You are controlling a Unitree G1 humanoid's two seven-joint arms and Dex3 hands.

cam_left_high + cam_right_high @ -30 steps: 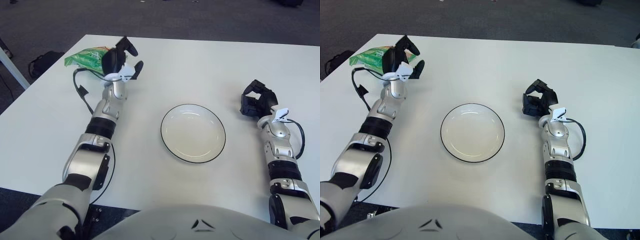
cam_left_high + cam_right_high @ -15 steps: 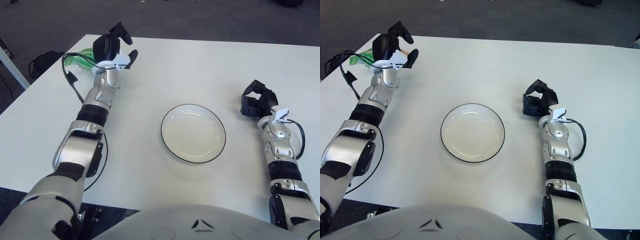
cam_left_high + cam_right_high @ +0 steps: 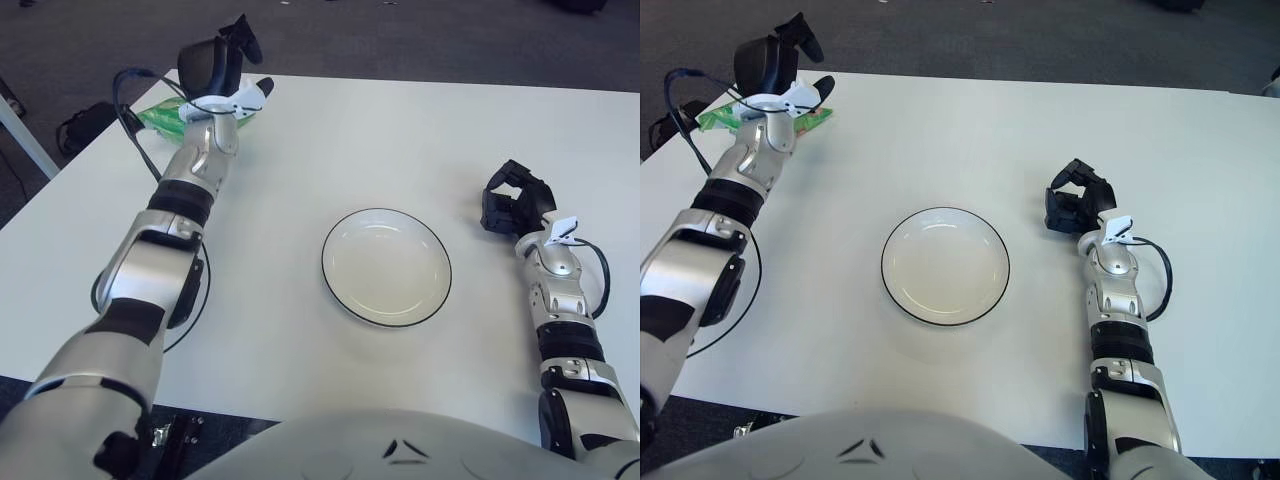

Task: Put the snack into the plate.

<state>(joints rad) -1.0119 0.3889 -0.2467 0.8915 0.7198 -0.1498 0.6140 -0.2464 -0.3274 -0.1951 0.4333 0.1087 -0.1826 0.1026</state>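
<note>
The snack is a green bag (image 3: 163,114) lying at the table's far left corner. My left hand (image 3: 222,66) hovers just above and behind it with fingers curled, holding nothing, and its wrist hides the middle of the bag; green shows on both sides of the wrist (image 3: 816,120). A white plate (image 3: 386,266) with a dark rim sits empty in the middle of the table. To the right of the plate is my right hand (image 3: 514,200), fingers curled with nothing in them.
The white table (image 3: 400,130) ends just behind and left of the snack. A black cable (image 3: 128,92) loops off my left wrist over that corner. A dark bag (image 3: 85,125) lies on the floor beyond the left edge.
My left arm has stretched away from me and to the left, bringing the hand from beside the snack bag to over it. The right hand and the plate have stayed put.
</note>
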